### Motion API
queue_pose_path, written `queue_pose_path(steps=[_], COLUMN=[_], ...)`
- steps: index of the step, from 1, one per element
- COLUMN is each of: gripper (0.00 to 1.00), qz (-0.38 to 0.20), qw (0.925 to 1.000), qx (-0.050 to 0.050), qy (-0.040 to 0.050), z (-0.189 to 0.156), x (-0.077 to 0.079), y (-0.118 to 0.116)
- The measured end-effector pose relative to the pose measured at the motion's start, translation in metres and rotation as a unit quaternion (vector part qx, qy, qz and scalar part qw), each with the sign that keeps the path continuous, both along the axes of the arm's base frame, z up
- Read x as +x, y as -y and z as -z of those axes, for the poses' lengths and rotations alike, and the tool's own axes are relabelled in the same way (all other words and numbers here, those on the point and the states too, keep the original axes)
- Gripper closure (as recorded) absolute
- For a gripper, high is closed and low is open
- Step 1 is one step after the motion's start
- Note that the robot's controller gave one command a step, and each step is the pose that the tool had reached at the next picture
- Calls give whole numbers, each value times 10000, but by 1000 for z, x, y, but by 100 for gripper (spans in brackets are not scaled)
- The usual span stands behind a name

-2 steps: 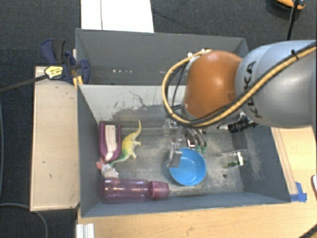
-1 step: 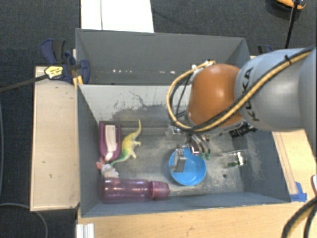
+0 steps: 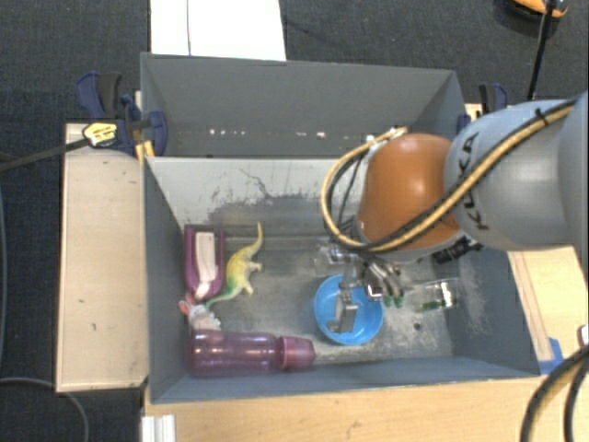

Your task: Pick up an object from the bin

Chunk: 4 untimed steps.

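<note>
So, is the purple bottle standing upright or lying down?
Lying down: the purple bottle rests lengthwise on its side, cap end pointing right.

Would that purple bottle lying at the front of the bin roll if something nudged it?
Probably: the bottle looks round and lies on its side, so a push across it could roll it. The bin's front wall is close and would likely stop it. It looks like smooth plastic, so perhaps slippery.

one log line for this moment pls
tool over blue round dish, bin centre-right | yellow-green toy dinosaur to the left | purple bottle along near wall
</note>
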<state>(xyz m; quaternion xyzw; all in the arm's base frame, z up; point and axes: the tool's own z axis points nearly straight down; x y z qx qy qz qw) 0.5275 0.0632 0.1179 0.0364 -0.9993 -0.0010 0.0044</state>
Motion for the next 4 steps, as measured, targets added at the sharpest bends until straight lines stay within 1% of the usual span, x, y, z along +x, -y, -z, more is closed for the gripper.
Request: queue_pose_path(steps=[1,2,3,4], gripper=[0,0,100,100], qz=[-72,-375,228,235], qw=[10000,9992,9997,9997], qx=[0,-4,-1,-1], qy=[10,104,17,17], z=[-12,0,47,47], x=[0,21,7,7], y=[6,2,65,65])
